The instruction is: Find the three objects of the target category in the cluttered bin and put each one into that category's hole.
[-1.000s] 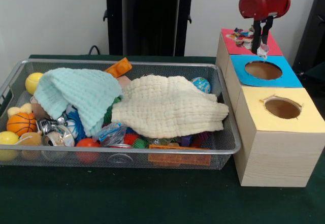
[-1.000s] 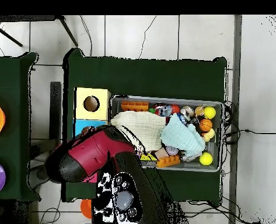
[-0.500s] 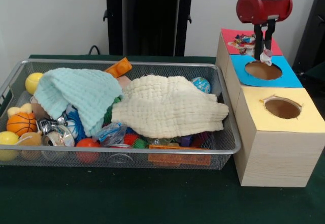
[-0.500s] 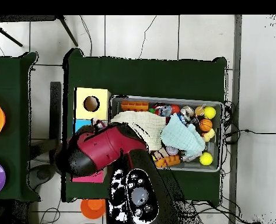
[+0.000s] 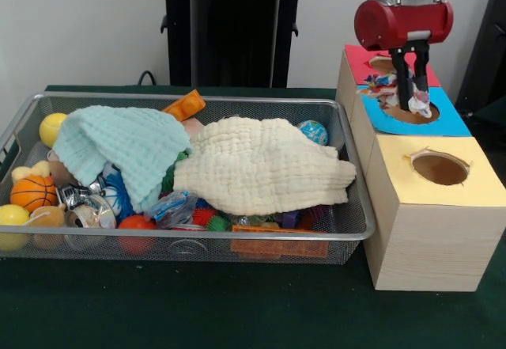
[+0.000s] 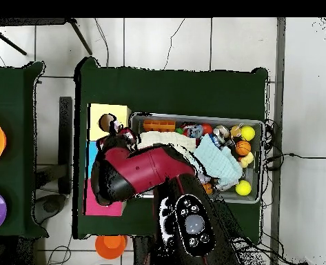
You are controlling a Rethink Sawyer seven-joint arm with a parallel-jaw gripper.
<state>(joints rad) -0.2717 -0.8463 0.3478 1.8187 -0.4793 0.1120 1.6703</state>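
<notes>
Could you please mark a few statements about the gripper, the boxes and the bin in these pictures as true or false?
1. The gripper hangs above the blue-topped box. True.
2. The rope bundle lies inside the wire bin. False: it is at the gripper, over the boxes.
3. A cream cloth covers part of the bin's toys. True.
4. The yellow-topped box has no hole. False: it has a round hole.
5. An orange basketball toy sits in the bin. True.
</notes>
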